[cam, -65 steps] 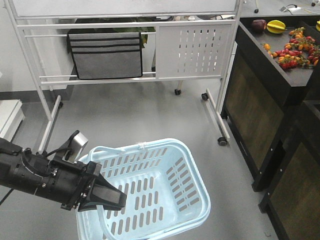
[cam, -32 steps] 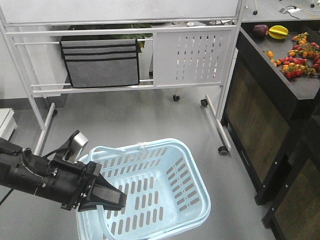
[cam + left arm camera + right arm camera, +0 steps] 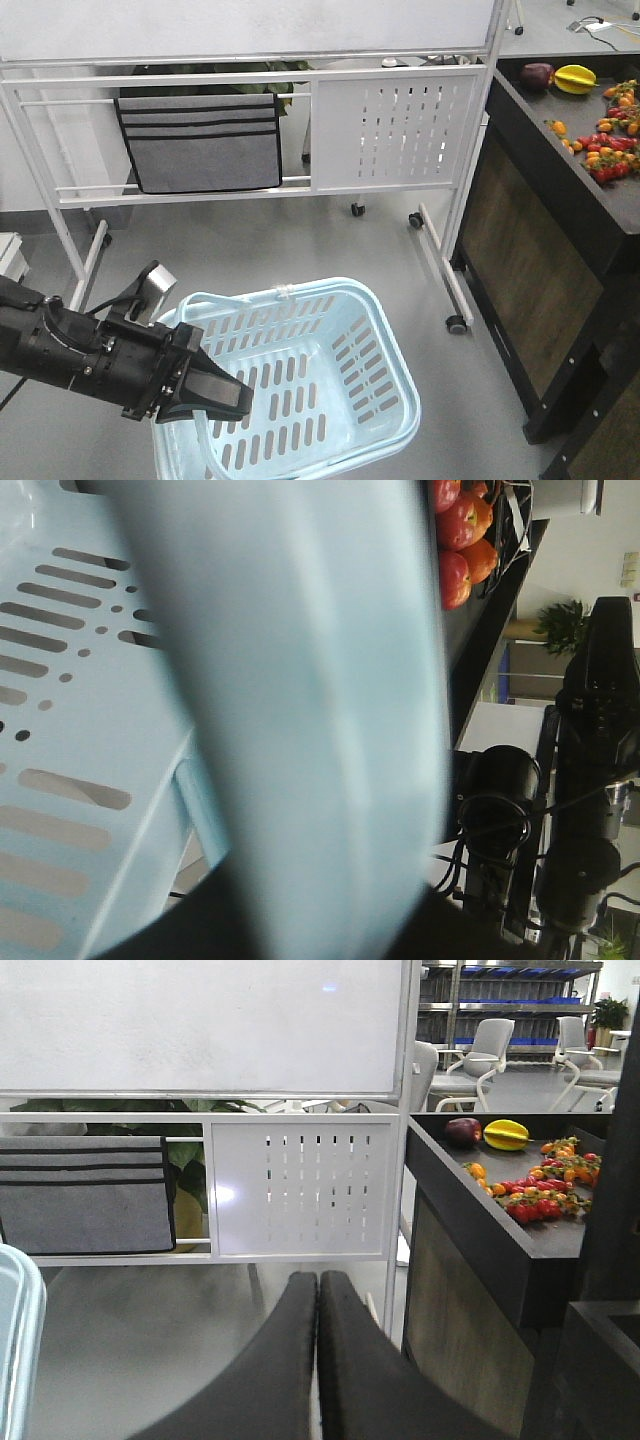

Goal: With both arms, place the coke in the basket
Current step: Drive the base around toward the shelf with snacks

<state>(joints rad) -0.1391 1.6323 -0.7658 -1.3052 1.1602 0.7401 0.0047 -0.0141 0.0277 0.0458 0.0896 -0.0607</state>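
Bearing of coke unknown

Left pincer (image 3: 215, 395) clamps the hoop handle (image 3: 330, 680) of the basket (image 3: 405, 360) at the robot's left. Right pincer (image 3: 317, 1360) is pressed shut and empty, pointing toward the desk (image 3: 480, 1230). No view shows the coke, so neither arm can be called nearer.

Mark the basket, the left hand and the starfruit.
basket (image 3: 366, 362): exterior front view, slotted right wall.
left hand (image 3: 240, 398): exterior front view, between the black fingertips.
starfruit (image 3: 576, 77): exterior front view, middle of the yellow fruit.
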